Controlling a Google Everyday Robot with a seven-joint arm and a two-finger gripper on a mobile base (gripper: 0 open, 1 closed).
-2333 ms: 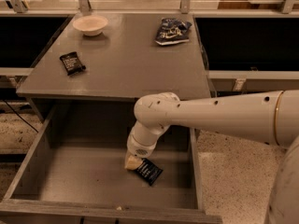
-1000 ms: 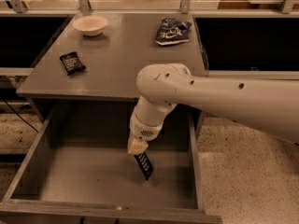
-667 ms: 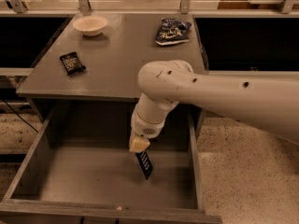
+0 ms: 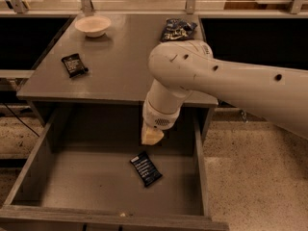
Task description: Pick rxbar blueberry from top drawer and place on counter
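The rxbar blueberry (image 4: 146, 168), a dark navy bar with white text lines, lies on the floor of the open top drawer (image 4: 82, 184), right of the middle. My gripper (image 4: 151, 136) hangs just above the bar and slightly behind it, with a small gap between them. It holds nothing that I can see. The white arm reaches in from the right, over the front right corner of the grey counter (image 4: 120, 66).
On the counter are a black packet (image 4: 74, 64) at the left, a white bowl (image 4: 93, 25) at the back left and a blue-and-white snack bag (image 4: 177, 29) at the back right. Black recessed bins (image 4: 255, 42) flank the counter. The drawer's walls (image 4: 199, 162) rise on both sides.
The gripper has risen away from the bar. The bar hung upright under the gripper before and now lies in the drawer apart from it.
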